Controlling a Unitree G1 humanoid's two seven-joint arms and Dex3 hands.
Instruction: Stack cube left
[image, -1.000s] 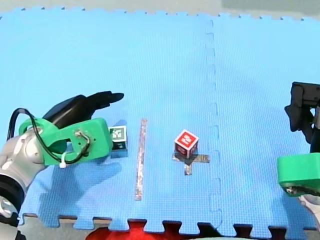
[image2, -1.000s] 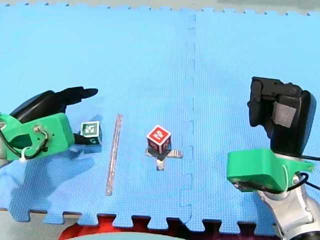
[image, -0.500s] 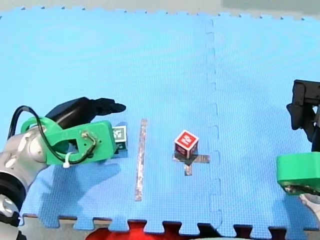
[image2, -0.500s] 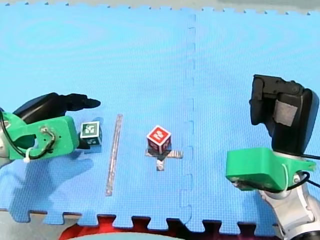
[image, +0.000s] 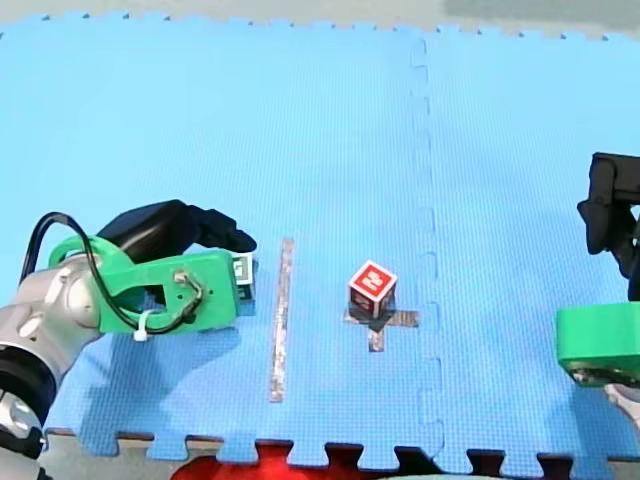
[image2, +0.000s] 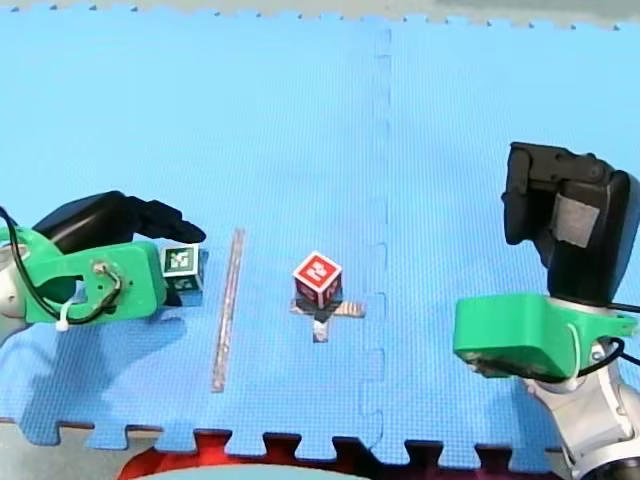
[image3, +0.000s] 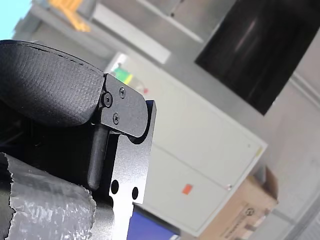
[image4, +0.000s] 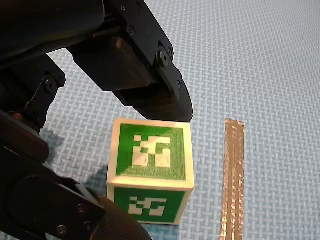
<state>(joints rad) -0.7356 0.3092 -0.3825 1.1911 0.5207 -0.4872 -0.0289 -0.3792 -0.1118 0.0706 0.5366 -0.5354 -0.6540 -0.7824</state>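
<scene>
Green cube (image4: 150, 160) sits inside left hand (image2: 125, 222), closure can't tell; off-centre squeeze could twist it; right hand (image2: 565, 228) empty, far right

A blue foam mat (image: 330, 130) of interlocking tiles covers the floor, with a toothed seam (image: 425, 200) running front to back. On it a green cube (image2: 182, 265) sits left of a strip of grey tape (image: 280, 320), and right of the strip a red cube (image: 372, 288) stands on a tape cross (image: 385, 320)
</scene>
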